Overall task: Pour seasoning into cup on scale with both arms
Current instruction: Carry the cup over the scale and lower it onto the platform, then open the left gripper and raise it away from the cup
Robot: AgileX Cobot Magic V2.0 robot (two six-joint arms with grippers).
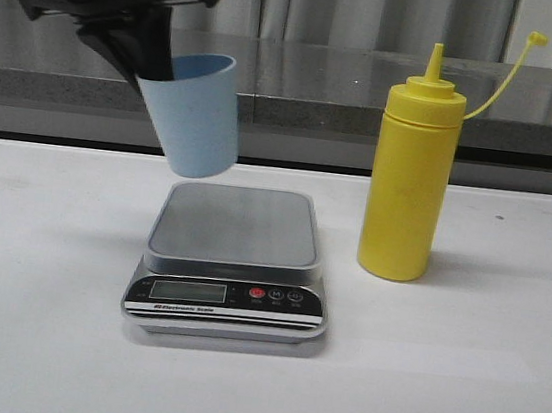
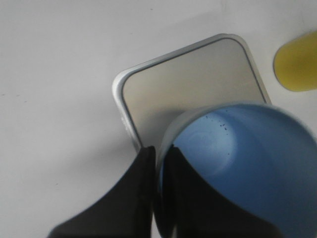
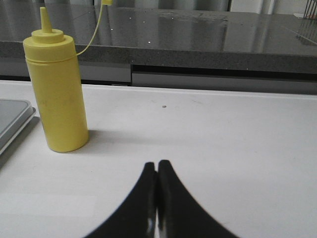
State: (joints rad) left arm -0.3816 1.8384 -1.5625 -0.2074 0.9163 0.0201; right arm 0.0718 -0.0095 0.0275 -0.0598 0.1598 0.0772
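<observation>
Held aloft above the scale (image 1: pixel 237 224) by its rim, pinched in the left gripper (image 1: pixel 145 61): a light, thin, easily tilted pale blue cup (image 1: pixel 195 113); upright on the table beside the scale: a soft-walled yellow squeeze bottle (image 1: pixel 410 183), best grasped mid-body; right gripper (image 3: pixel 157 171) closed, empty.

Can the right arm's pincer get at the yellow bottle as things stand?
Probably yes. The bottle stands upright on the table, apart from the scale, with bare tabletop between it and the right pincer, whose fingers are shut and would need opening first.
</observation>
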